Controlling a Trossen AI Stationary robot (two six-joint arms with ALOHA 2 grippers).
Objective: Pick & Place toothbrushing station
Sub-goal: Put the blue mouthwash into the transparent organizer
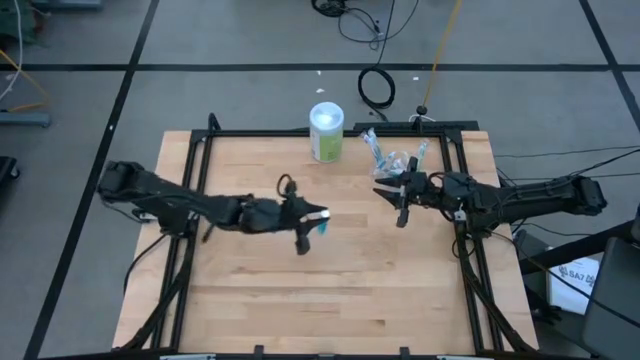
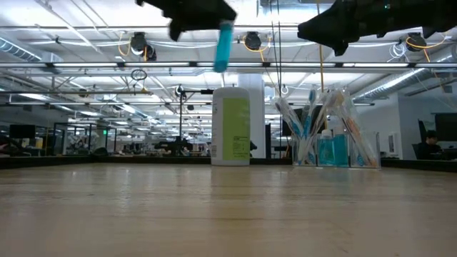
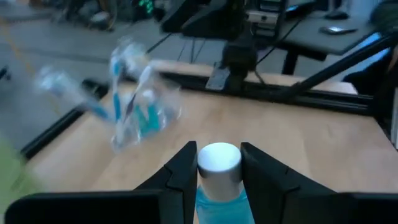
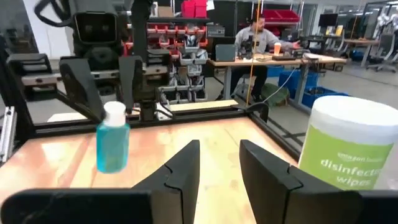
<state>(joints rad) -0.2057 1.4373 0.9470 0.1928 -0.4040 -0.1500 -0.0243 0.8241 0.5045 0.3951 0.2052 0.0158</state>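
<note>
My left gripper hangs above the middle of the table, shut on a small teal-blue tube with a white cap. The clear plastic cup stands by its base at the table's far right; toothbrushes and teal tubes stick up out of it. My right gripper hovers just in front of the cup, pointing level toward the left arm. It is open, with nothing between its fingers. The right wrist view shows the held tube across the table. My left gripper pinches the tube at its white-capped end between its two fingers. The fingers come nearly level, pointing toward the table's right side. The tube is lifted high off the table, cap up, with its blue body hanging below the fingers.
A white and green canister of disinfecting wipes stands at the far edge, left of the cup. Black frame rails run along the table's sides. Bare wood lies across the near half. A person sits at a desk beyond the table.
</note>
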